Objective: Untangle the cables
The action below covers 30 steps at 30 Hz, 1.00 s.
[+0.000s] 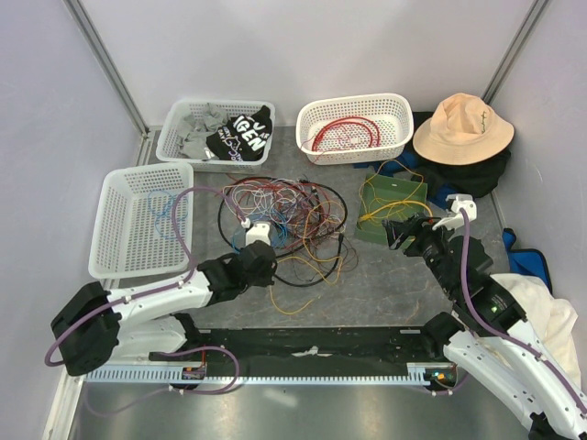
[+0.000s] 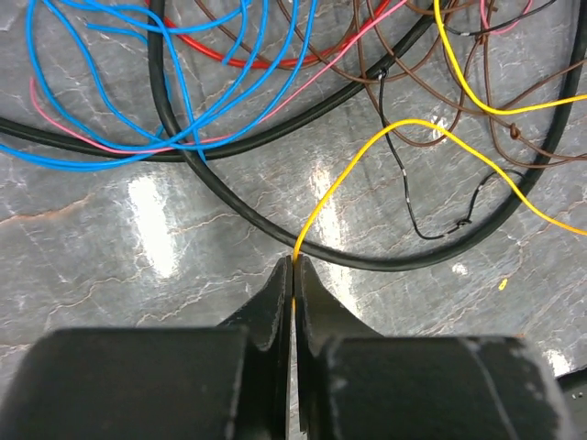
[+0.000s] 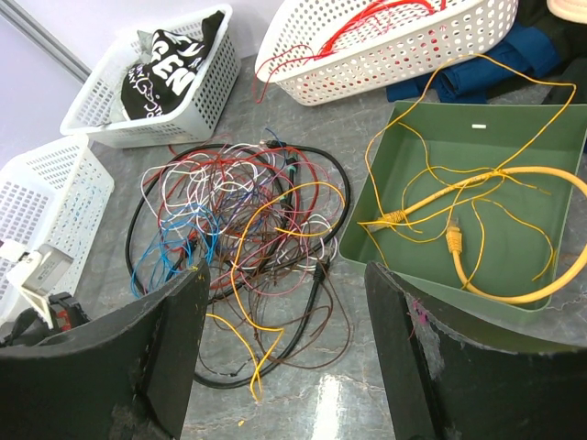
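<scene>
A loose tangled heap of cables [image 1: 284, 215], black, red, blue, white, brown and yellow, lies mid-table; it also shows in the right wrist view [image 3: 238, 220]. My left gripper [image 1: 261, 261] sits at the heap's near left edge, shut on a thin yellow wire [image 2: 367, 151] that runs up from between its fingertips [image 2: 294, 264] over a thick black cable [image 2: 229, 206]. My right gripper [image 1: 402, 234] is open and empty, hovering right of the heap beside a green tray [image 3: 550, 284] that holds yellow cables [image 3: 459, 197].
A white basket [image 1: 138, 220] holding thin blue wire stands at the left. A white basket [image 1: 356, 128] at the back holds red wire. Another back basket [image 1: 215, 128] holds grey and black cloth. A beige hat [image 1: 463, 128] and dark clothes lie at the back right.
</scene>
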Tool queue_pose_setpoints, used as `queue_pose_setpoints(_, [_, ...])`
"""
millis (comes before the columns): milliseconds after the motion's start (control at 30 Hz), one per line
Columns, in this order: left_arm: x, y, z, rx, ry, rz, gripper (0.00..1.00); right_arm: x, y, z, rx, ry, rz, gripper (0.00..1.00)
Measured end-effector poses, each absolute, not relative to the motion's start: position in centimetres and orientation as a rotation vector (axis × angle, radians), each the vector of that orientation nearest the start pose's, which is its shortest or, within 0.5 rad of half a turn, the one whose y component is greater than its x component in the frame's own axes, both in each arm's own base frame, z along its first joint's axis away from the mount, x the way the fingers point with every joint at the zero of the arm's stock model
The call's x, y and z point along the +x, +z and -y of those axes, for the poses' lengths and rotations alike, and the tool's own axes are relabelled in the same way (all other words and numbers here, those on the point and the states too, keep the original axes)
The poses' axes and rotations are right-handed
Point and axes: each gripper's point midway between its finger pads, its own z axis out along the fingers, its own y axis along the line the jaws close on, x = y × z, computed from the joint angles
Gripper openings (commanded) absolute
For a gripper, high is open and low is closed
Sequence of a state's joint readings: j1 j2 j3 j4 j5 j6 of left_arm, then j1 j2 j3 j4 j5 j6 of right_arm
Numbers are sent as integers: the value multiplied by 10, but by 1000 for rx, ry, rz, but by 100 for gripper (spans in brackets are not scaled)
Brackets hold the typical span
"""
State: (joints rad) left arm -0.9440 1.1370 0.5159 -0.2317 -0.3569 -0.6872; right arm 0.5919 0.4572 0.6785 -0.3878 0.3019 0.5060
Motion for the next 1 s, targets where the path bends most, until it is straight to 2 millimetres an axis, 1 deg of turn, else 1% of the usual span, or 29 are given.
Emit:
queue_pose_setpoints(67, [196, 61, 206, 145, -356, -2364, 2, 223, 266, -110, 150, 546, -1752, 76])
queue_pose_setpoints(100, [198, 71, 206, 149, -366, -2343, 2, 223, 267, -111, 150, 547, -1749, 76])
queue_pose_setpoints(133, [200, 87, 206, 146, -382, -2309, 2, 223, 267, -111, 150, 550, -1747, 76])
queue_pose_setpoints(167, [205, 109, 208, 137, -410, -2258, 2, 223, 268, -111, 148, 554, -1743, 76])
queue_pose_setpoints(233, [212, 159, 209, 119, -471, -2146, 2, 222, 270, -112, 146, 562, -1739, 76])
queue_pose_setpoints(267, [215, 190, 210, 105, -512, -2080, 2, 222, 271, -112, 146, 569, -1735, 76])
queue_pose_setpoints(333, [219, 256, 208, 74, -586, -1942, 2, 221, 273, -114, 142, 582, -1726, 77])
queue_pose_setpoints(367, [219, 294, 206, 60, -626, -1871, 2, 221, 275, -115, 140, 593, -1721, 77])
queue_pose_setpoints(467, [217, 392, 198, 40, -706, -1690, 2, 219, 282, -123, 119, 648, -1697, 78])
queue_pose_setpoints(500, [216, 420, 195, 39, -721, -1640, 2, 219, 284, -128, 107, 673, -1688, 79])
queue_pose_setpoints(600, [215, 487, 191, 50, -742, -1534, 2, 217, 295, -142, 58, 755, -1651, 80])
queue_pose_setpoints(633, [215, 501, 193, 59, -743, -1514, 2, 217, 301, -147, 40, 781, -1633, 80])
queue_pose_setpoints(700, [220, 521, 199, 86, -733, -1496, 2, 216, 310, -156, 4, 829, -1603, 81])
queue_pose_setpoints(767, [224, 526, 210, 122, -722, -1504, 2, 216, 319, -166, -35, 874, -1574, 81])
queue_pose_setpoints(833, [228, 526, 221, 164, -714, -1522, 2, 218, 326, -176, -70, 910, -1550, 82])
queue_pose_setpoints(867, [231, 522, 227, 184, -707, -1536, 2, 220, 329, -181, -88, 927, -1541, 82])
queue_pose_setpoints(900, [234, 517, 234, 211, -702, -1554, 2, 222, 332, -187, -106, 942, -1533, 82])
queue_pose_setpoints(1000, [236, 501, 247, 274, -688, -1606, 2, 230, 337, -202, -162, 965, -1513, 82])
